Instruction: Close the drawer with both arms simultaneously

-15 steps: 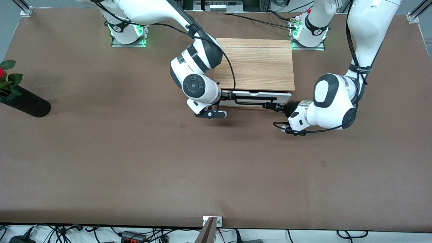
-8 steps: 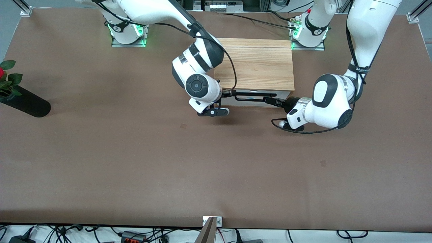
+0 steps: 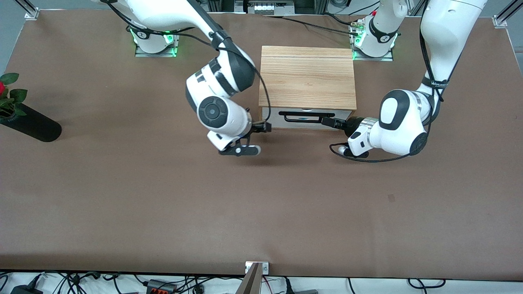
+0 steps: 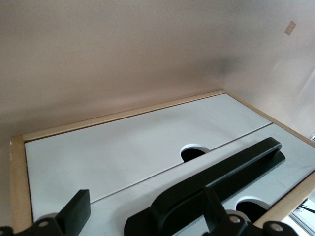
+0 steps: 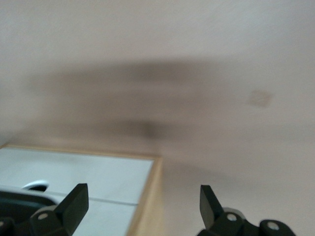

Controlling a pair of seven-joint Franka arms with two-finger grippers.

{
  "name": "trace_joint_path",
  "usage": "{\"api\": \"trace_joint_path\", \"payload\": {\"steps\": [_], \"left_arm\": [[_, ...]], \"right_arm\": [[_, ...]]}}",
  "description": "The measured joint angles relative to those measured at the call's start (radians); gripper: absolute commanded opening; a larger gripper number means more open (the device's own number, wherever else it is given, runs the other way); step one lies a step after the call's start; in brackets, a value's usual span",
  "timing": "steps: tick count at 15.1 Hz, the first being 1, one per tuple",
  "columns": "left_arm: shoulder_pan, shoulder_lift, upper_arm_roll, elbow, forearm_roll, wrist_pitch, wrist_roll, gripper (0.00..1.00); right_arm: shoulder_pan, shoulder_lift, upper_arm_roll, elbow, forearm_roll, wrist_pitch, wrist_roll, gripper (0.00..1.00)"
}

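The drawer's white front panel [image 3: 273, 119] sits flush in the light oak-grain box [image 3: 307, 77], and its floor is hidden. The black bar handle [image 3: 301, 117] runs across the front. My left gripper [image 3: 328, 121] is open at the handle's end toward the left arm's side. In the left wrist view the handle [image 4: 221, 174] lies between the spread fingers of the left gripper [image 4: 145, 210]. My right gripper [image 3: 264, 128] is open and empty just off the box's corner toward the right arm's end. In the right wrist view the box's edge [image 5: 147, 196] lies ahead of the right gripper [image 5: 142, 202].
A black vase with a rose [image 3: 28, 122] lies at the right arm's end of the table. A metal fixture [image 3: 256, 267] stands at the table edge nearest the front camera. Brown table [image 3: 261, 204] spreads in front of the drawer.
The drawer slid from slightly open to shut into the box. My right gripper has drawn off the handle toward the right arm's end. My left gripper stays at the handle.
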State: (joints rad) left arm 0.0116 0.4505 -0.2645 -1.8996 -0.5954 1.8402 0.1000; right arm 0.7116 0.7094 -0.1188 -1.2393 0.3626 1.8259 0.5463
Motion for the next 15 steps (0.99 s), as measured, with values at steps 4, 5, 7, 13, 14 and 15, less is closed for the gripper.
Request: {"api": "trace_joint_path", "payload": {"steps": [4, 5, 7, 13, 14, 15], "left_arm": [[0.036, -0.026, 0.006, 0.116, 0.008, -0.088, -0.042, 1.0], [0.042, -0.033, 0.009, 0.166, 0.041, -0.111, -0.068, 1.0], [0.045, -0.041, 0.013, 0.271, 0.176, -0.167, -0.132, 1.0], [0.046, -0.043, 0.015, 0.468, 0.604, -0.294, -0.178, 1.0], [0.047, -0.044, 0.016, 0.491, 0.651, -0.315, -0.179, 1.0], [0.048, -0.048, 0.018, 0.518, 0.679, -0.337, -0.181, 1.0]], "right_arm": [[-0.004, -0.005, -0.101, 0.046, -0.017, -0.104, -0.009, 1.0], [-0.011, -0.011, -0.125, 0.069, -0.017, -0.133, -0.01, 1.0], [-0.041, -0.024, -0.154, 0.099, -0.019, -0.177, -0.01, 1.0], [-0.158, -0.027, -0.297, 0.178, -0.025, -0.349, -0.017, 1.0], [-0.183, -0.027, -0.319, 0.184, -0.025, -0.364, -0.024, 1.0], [-0.21, -0.027, -0.336, 0.188, -0.025, -0.372, -0.033, 1.0]]}}
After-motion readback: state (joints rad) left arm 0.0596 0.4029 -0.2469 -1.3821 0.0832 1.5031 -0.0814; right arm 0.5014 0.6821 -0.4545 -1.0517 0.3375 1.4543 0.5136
